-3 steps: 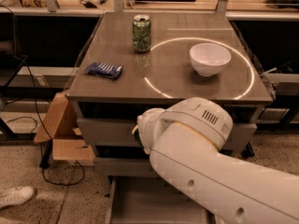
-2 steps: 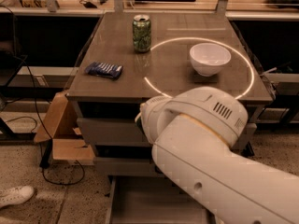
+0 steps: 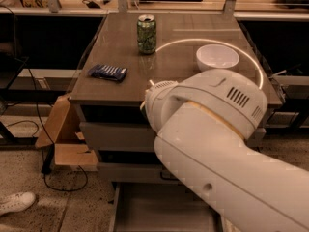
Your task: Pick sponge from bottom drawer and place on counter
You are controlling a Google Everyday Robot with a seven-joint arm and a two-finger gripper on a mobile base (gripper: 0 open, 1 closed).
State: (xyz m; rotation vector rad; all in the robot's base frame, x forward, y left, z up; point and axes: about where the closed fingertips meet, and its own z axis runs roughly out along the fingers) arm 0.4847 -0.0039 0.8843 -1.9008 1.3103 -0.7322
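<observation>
One bottom drawer (image 3: 159,211), standing open for access; sponge unseen, perhaps behind arm (image 3: 212,129), which also hides gripper, so its hold cannot be told; counter (image 3: 120,47) awaits placement.

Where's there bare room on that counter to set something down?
Bare counter between the blue packet and the can, and behind the bowl at the back right. The front right is crowded by the arm; the gripper is out of view.
</observation>
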